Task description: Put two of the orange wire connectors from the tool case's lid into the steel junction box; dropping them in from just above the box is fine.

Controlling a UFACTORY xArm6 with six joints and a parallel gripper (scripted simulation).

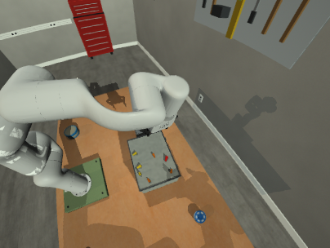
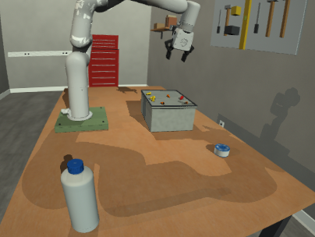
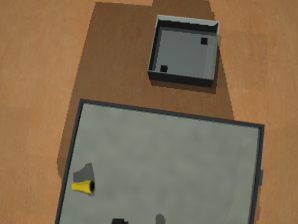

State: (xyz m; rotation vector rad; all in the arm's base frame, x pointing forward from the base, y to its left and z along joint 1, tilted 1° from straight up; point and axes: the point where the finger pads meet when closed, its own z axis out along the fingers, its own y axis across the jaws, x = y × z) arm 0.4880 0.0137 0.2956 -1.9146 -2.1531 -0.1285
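The grey tool case stands mid-table. Small connectors lie scattered on its flat lid. Orange connectors lie among yellow ones and a red one; orange connectors also show in the exterior view. The steel junction box is an open square tray on the table just beyond the case's far edge, and it looks empty. My gripper is open and empty, high above the far end of the case. The wrist view shows one yellow connector.
A white bottle with a blue cap stands at the near left. A blue tape roll lies right of the case. A blue-rimmed can sits near the arm's green base plate. Walls run along the right and the back.
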